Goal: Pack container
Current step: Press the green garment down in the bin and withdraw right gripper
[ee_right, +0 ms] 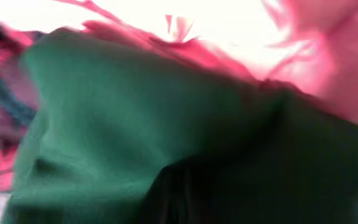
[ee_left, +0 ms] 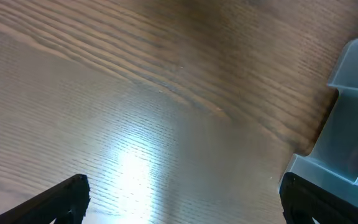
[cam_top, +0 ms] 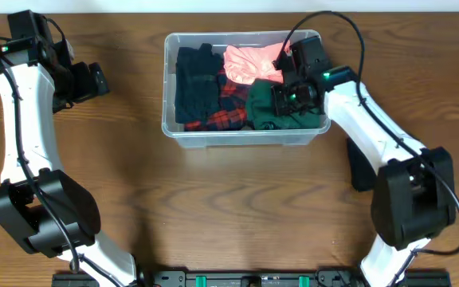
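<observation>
The clear plastic container (cam_top: 237, 137) stands at the table's back centre. It holds a dark navy garment (cam_top: 195, 84), a red plaid cloth (cam_top: 223, 117), a pink cloth (cam_top: 249, 64) and a green cloth (cam_top: 263, 106). My right gripper (cam_top: 284, 99) is down inside the container's right half, pressed against the green cloth (ee_right: 123, 124), which fills the right wrist view; its fingers are hidden. The pink cloth (ee_right: 303, 56) lies beyond it. My left gripper (cam_top: 94, 80) is open and empty (ee_left: 182, 199) over bare table, left of the container (ee_left: 353, 124).
The wooden table (cam_top: 229, 207) stretches in front of the container. A black object (cam_top: 358, 167) lies on the table beside the right arm. The arm bases stand at the front edge.
</observation>
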Robot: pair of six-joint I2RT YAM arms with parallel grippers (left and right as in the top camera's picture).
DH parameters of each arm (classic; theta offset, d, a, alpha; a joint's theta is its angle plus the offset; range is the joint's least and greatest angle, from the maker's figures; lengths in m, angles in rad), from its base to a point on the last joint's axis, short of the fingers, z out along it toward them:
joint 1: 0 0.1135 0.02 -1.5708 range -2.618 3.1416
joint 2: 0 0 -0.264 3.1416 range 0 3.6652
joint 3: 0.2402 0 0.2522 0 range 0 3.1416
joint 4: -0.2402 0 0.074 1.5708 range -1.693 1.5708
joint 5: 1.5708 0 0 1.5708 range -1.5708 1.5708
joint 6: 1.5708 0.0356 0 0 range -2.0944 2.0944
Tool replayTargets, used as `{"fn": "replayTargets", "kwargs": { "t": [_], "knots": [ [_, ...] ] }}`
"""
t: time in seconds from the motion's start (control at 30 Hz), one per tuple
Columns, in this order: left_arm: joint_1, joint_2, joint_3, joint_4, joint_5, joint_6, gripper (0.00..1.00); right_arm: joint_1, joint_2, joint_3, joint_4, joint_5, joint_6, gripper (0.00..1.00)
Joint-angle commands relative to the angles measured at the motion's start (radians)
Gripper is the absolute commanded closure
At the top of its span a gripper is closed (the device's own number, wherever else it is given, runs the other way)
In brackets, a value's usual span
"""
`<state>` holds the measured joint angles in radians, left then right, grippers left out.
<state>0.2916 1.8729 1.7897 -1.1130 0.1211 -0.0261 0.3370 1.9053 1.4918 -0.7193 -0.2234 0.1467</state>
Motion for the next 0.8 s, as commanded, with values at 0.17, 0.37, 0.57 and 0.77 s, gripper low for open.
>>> {"fn": "replayTargets", "kwargs": {
  "t": [0.17,0.37,0.57,0.77],
  "knots": [
    [0.002,-0.001,-0.006,0.000,-0.001,0.002,0.02,-0.070,-0.264,0.166,-0.178,0.024,0.045,0.28],
    [0.002,-0.001,-0.006,0.000,-0.001,0.002,0.02,-0.259,-0.402,0.168,-0.406,0.024,0.149,0.01],
    [0.002,-0.001,-0.006,0.000,-0.001,0.002,0.02,-0.507,-0.457,0.129,-0.579,0.025,0.251,0.01],
    [0.002,-0.001,-0.006,0.000,-0.001,0.002,0.02,-0.701,-0.484,-0.051,-0.539,0.089,0.389,0.01]
  ]
}}
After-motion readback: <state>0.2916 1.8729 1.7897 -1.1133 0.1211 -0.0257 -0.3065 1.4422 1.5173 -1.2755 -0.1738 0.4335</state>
